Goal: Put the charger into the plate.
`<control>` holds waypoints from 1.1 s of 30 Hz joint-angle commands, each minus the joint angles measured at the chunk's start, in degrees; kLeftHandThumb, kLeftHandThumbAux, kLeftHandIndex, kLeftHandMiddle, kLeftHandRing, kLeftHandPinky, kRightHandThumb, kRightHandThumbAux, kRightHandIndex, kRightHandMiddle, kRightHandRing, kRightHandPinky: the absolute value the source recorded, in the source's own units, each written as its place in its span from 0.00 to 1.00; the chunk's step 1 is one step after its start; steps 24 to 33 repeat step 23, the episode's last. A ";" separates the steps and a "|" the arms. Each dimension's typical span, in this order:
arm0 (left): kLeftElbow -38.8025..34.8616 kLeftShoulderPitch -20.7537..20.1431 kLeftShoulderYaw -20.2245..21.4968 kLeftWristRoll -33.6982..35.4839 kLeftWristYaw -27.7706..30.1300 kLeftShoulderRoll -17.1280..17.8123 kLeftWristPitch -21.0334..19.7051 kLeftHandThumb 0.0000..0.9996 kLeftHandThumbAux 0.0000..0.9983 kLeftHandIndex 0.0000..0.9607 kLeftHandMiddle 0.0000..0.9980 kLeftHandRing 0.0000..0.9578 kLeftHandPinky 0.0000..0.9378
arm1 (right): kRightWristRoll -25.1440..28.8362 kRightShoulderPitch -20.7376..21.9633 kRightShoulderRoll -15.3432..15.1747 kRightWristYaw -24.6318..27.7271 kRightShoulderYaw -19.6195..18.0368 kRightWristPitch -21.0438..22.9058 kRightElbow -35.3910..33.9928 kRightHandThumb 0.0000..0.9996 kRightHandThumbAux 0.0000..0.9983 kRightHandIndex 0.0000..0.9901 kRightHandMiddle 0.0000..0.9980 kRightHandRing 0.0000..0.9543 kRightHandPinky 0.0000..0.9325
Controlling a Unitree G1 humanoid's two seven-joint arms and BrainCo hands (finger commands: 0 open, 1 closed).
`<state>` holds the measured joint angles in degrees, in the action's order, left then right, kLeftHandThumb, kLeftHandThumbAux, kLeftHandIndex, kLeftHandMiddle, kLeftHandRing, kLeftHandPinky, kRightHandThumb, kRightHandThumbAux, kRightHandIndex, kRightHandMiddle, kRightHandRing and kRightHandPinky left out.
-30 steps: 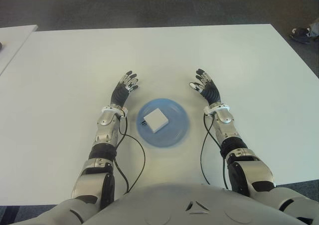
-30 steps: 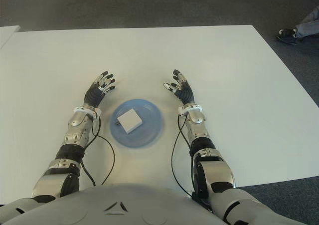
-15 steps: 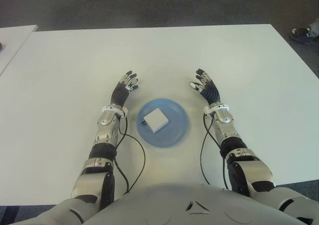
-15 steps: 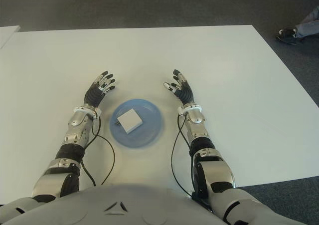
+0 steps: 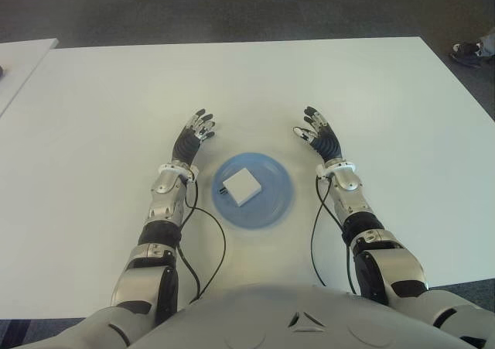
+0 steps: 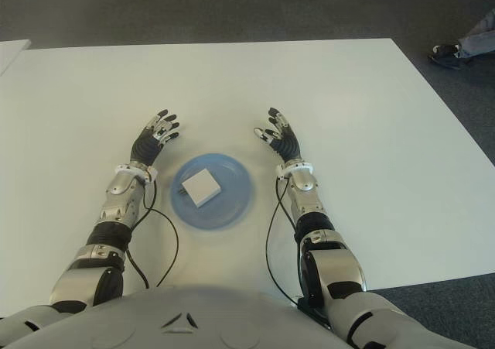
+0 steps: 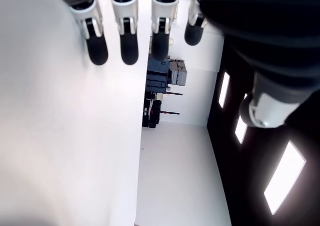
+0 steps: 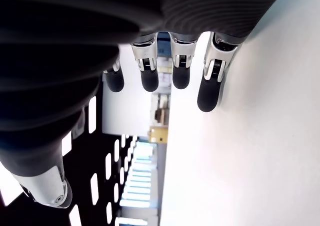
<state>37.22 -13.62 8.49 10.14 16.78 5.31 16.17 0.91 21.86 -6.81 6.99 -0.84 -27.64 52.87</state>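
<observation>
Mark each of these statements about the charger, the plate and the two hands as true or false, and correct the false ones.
1. The white charger lies in the blue plate. True.
2. The left hand grasps the charger. False: its fingers are spread and hold nothing; it shows to the left of the plate.
3. The right hand is open, to the right of the plate. True.
4. The plate stands at the far edge of the white table. False: it sits near the robot, between its two forearms.
5. A second charger lies on the table beside the plate. False: only the one in the plate shows.
</observation>
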 commanded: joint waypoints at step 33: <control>1.06 0.42 0.32 0.05 0.19 0.48 -0.38 0.00 0.50 0.02 0.13 0.16 0.20 | -3.66 -4.55 0.42 -2.19 2.69 5.20 3.06 0.16 0.62 0.01 0.03 0.02 0.05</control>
